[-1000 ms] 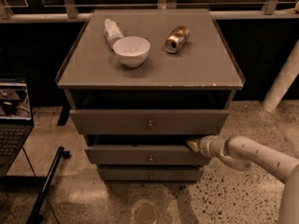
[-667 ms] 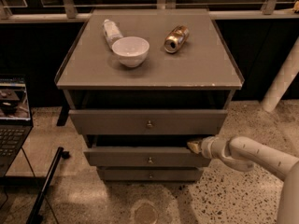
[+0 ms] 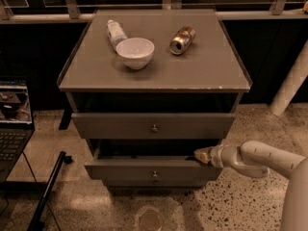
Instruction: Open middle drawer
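Note:
The grey cabinet has three drawers. The middle drawer point(image 3: 144, 169) has a low flat front with a small round knob point(image 3: 154, 173). It is pulled partly out, with a dark gap showing behind its front. My gripper point(image 3: 200, 155) reaches in from the right and rests at the right end of the drawer front's top edge, touching it. The top drawer point(image 3: 120, 125), with a taller front and its own knob, also stands slightly out. The bottom drawer is mostly hidden under the middle one.
On the cabinet top point(image 3: 202, 66) are a white bowl point(image 3: 135, 52), a lying white bottle point(image 3: 114, 32) and a lying can point(image 3: 182, 39). A laptop point(image 3: 13, 117) stands at the left, with a dark pole point(image 3: 48, 191) on the floor beside it. A white post point(image 3: 291, 81) stands at the right.
The middle drawer has slid further out toward the camera, and my gripper has moved the same way along with its top edge.

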### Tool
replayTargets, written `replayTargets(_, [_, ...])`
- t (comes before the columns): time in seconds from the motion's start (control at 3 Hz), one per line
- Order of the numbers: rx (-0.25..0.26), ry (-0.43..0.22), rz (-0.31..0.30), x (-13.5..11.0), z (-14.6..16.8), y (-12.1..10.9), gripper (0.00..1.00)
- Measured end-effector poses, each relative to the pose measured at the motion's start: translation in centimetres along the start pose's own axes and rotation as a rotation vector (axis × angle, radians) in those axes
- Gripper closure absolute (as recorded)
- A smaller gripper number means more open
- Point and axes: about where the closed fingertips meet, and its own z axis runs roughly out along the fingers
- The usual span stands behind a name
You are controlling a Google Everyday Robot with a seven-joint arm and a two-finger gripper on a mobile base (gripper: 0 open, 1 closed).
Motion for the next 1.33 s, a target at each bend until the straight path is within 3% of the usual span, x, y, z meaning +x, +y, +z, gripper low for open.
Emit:
replayTargets(0.67, [-0.106, 0.045, 0.075, 1.8, -1.7, 2.0, 1.0])
replayTargets(1.0, [-0.097, 0.077, 0.075, 2.1, -1.3, 2.1, 1.0])
replayTargets(1.33, [-0.112, 0.113, 0.123, 4.1, -1.8, 2.3, 1.0])
